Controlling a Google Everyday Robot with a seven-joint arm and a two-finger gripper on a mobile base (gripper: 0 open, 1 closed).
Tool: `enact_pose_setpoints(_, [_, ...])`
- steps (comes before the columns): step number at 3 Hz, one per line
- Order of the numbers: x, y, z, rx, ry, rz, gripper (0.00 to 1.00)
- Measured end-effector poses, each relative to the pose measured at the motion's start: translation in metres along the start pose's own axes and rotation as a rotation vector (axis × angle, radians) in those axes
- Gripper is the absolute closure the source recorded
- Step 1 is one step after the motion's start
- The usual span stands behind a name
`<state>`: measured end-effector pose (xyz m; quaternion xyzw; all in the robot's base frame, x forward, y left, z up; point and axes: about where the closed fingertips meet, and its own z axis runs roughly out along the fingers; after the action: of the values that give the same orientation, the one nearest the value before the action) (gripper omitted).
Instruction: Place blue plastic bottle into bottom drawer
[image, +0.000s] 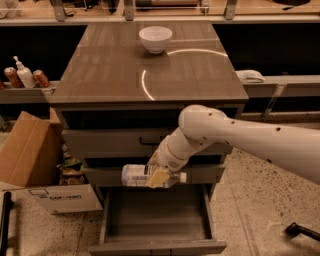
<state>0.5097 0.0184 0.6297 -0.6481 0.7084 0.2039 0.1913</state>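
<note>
cabinet (150, 75) is the reference, wood-grain top, three drawers down its front. the white arm (240, 137) comes in from the cabinet's right and crosses the middle drawer (115, 142), covering most of its dark handle. bottom drawer (155, 220) is pulled out at the cabinet's foot, with a plain grey interior. a cardboard box (27, 150) sits left of the cabinet, and its white side (65, 197) is at the bottom, near the open drawer's left wall.

a white bowl (155, 39) is at the back of the cabinet top. blue plastic bottle (136, 176) lies horizontal in the air against the cabinet front, above the open drawer and not in it. its cap looks to be on the right end. gripper (159, 177) is clamped around the bottle's middle, yellowish pads (158, 176) on it.

left of the cabinet on a low shelf are two red cans (41, 78) and a white pump bottle (23, 74). a dark object (300, 231) lies on the floor to the cabinet's right.
</note>
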Motion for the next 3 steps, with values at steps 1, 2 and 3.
enact_pose_setpoints(1, [0.034,-0.005,0.041,-0.009,-0.074,0.043,1.0])
enact_pose_setpoints(2, [0.067,-0.007,0.081,-0.011,-0.07,0.1,1.0])
enact_pose_setpoints(3, [0.071,-0.007,0.087,-0.01,-0.072,0.111,1.0])
